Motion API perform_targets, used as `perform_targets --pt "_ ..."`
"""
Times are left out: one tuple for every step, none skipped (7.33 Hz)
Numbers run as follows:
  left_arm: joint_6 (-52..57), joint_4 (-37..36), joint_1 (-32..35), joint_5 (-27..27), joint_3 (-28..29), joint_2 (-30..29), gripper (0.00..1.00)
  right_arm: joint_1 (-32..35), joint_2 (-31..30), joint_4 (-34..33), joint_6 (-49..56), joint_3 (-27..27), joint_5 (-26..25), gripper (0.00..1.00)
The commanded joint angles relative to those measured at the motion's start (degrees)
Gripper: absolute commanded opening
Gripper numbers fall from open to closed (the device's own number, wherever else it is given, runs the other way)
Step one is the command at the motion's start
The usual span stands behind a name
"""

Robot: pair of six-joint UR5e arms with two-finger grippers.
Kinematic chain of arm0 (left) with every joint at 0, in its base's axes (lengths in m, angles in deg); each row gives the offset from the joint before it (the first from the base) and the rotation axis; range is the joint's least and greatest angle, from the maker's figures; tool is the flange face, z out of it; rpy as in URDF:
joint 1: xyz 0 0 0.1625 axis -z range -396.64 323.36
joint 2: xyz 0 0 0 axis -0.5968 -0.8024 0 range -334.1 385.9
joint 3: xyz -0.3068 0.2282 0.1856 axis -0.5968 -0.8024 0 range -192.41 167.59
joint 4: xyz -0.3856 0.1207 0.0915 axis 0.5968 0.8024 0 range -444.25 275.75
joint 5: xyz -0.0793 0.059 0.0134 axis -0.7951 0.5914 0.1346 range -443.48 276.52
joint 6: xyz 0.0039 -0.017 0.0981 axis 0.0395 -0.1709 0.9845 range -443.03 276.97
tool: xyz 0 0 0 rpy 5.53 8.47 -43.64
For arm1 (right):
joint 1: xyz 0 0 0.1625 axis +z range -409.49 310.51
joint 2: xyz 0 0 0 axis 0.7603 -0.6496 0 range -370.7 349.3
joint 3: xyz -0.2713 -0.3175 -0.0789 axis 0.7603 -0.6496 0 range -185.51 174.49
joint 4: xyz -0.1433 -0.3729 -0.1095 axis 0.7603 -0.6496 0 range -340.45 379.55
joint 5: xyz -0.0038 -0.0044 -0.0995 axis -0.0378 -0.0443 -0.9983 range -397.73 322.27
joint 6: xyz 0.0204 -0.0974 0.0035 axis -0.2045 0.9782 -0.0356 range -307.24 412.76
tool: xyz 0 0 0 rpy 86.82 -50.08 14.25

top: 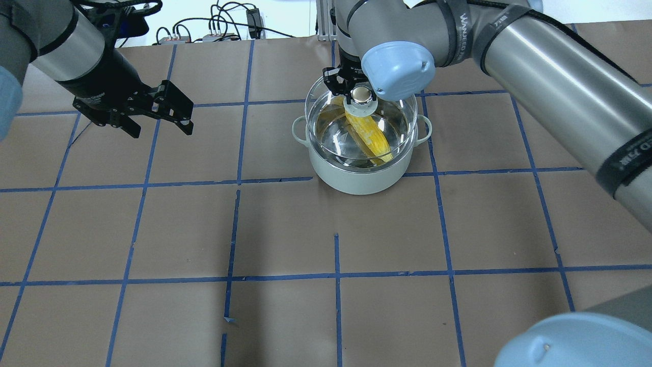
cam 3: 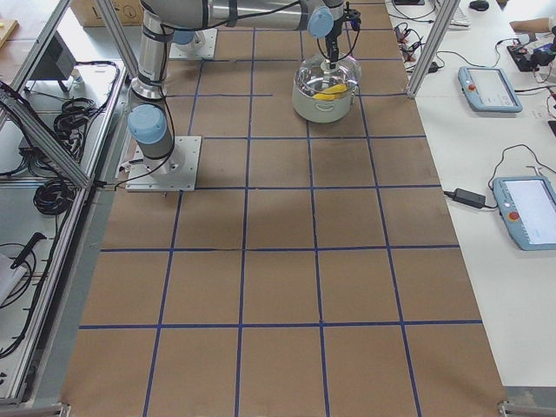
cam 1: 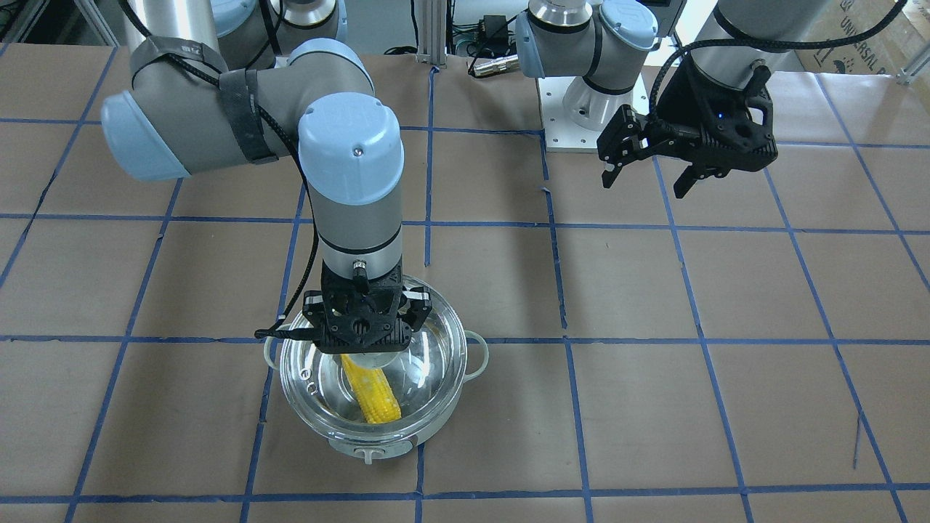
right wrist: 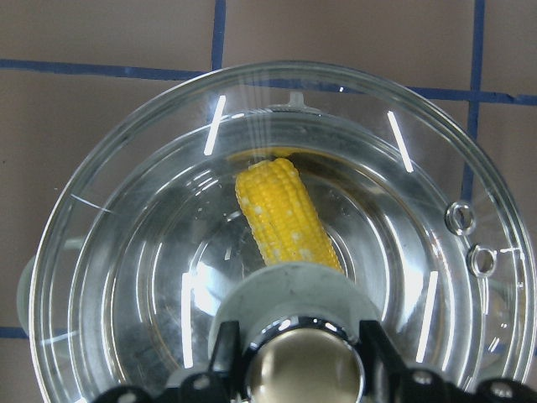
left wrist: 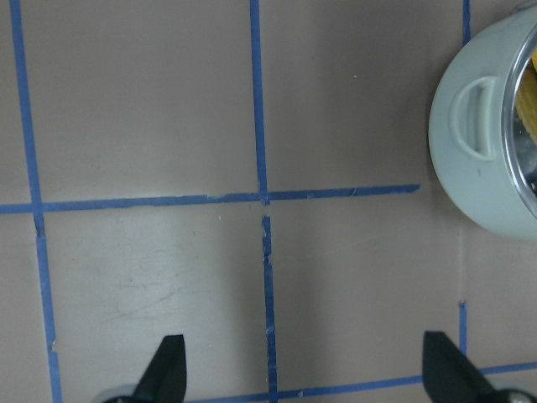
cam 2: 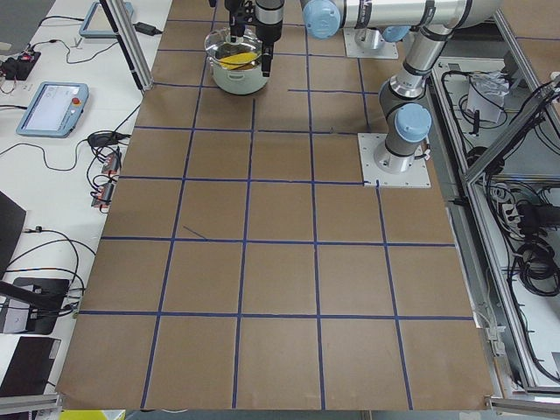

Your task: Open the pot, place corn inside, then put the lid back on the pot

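corn [cam 1: 372, 394] lies in the pot [top: 356, 181], so the right gripper [top: 360, 97] pinches the lid [cam 1: 436, 341] by its knob [right wrist: 302, 369] above it, upper centre, to close up, while the left gripper [top: 160, 125] hangs spread, upper left.

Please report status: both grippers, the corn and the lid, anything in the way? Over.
Left gripper open, empty, away from pot. Right gripper shut on lid, held over pot, seating unclear. Corn inside pot. No obstacle seen near pot.

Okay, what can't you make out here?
One end of the corn: under the right pincer gripping the lid, front-facing and right wrist views.
Whether lid touches the pot: right arm hides the far rim, overhead view.
Most of left pincer: cut by left wrist view's bottom edge.
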Motion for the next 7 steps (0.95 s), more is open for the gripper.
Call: perform_targets --pt "0.85 0.81 0.37 -0.37 0.91 0.41 1.0 0.03 0.71 0.03 -0.16 -0.11 -0.02 0.43" --pt "0.85 0.46 0.28 -0.54 1.0 0.41 1.0 0.03 0.71 0.12 -0.16 -0.11 -0.02 0.43" --pt "0.85 0.37 -0.07 -0.46 1.26 0.41 1.0 0.03 0.8 0.12 -0.16 0.06 -0.02 0.43" --pt "1.02 0.37 -0.5 -0.37 1.35 0.41 1.0 0.03 0.8 0.21 -0.16 0.33 -0.02 0.43" --pt "1.2 0.37 -0.51 -0.46 1.35 0.41 1.0 0.03 0.71 0.38 -0.16 0.68 -0.02 0.43" --pt "1.28 0.37 -0.51 -0.46 1.35 0.41 1.0 -0.06 0.71 0.38 -0.16 0.68 -0.02 0.43" --pt "1.29 0.37 -0.51 -0.46 1.27 0.41 1.0 -0.06 0.8 0.38 -0.25 0.77 -0.02 0.43"
